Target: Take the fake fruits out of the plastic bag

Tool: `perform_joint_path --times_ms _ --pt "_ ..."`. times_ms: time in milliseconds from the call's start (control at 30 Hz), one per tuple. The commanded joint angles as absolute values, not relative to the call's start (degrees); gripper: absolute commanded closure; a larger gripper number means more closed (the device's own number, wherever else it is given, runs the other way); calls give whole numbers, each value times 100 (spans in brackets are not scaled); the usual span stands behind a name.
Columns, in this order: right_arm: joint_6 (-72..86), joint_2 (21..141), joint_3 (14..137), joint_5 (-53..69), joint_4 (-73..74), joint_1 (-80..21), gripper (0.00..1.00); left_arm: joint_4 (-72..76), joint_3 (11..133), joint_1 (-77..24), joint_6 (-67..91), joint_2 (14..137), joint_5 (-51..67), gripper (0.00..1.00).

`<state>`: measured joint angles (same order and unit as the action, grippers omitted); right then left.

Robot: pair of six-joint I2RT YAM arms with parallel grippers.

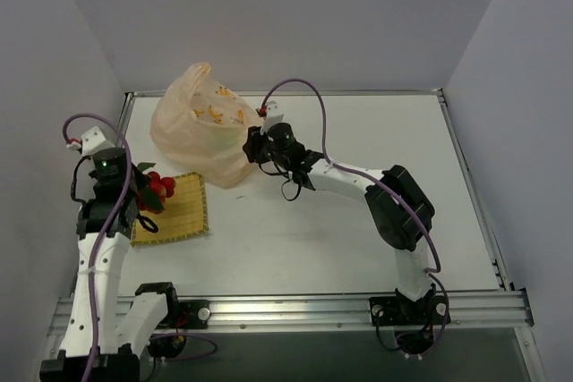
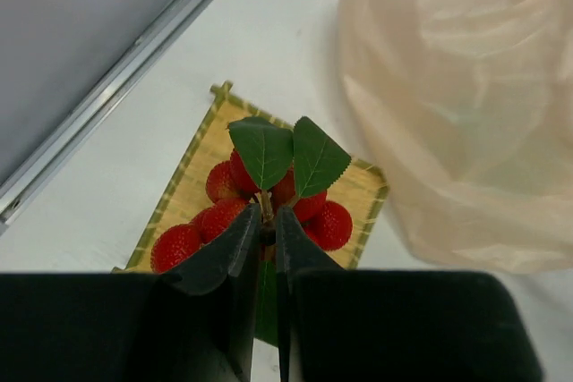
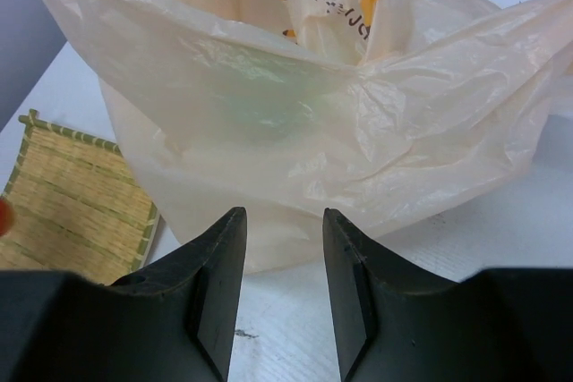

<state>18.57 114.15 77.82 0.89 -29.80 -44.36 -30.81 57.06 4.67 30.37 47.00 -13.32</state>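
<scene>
White tabletop point(image 1: 358, 221), plastic bag point(image 1: 201, 127) at eleven o'clock, mat point(image 1: 183, 212) at eight. My left gripper point(image 2: 269, 221) pinches the stem of the red fruits point(image 2: 331, 224) over the mat. My right gripper point(image 3: 285, 257), jaws part-spread and empty, faces the plastic bag, a greenish shape point(image 3: 269, 109) inside. Closing there would likely snag film only and drag the bag.

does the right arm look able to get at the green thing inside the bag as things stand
Probably not directly: the right tool faces the plastic bag's side wall, jaws apart, and the greenish shape shows only through that film.
</scene>
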Motion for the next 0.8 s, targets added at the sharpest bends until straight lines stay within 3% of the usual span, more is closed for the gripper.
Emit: perform_joint_path --times_ms 0,333,767 --pt "1872 11048 7717 290 -3278 -4482 65 -2814 5512 483 3111 4965 -1985 98" --pt "1899 10741 7366 378 -3436 -4482 64 -1987 5054 571 3533 5827 -2531 98" --pt "1881 10688 7330 396 -3445 -4482 62 -2134 5036 589 3717 6416 -2048 97"
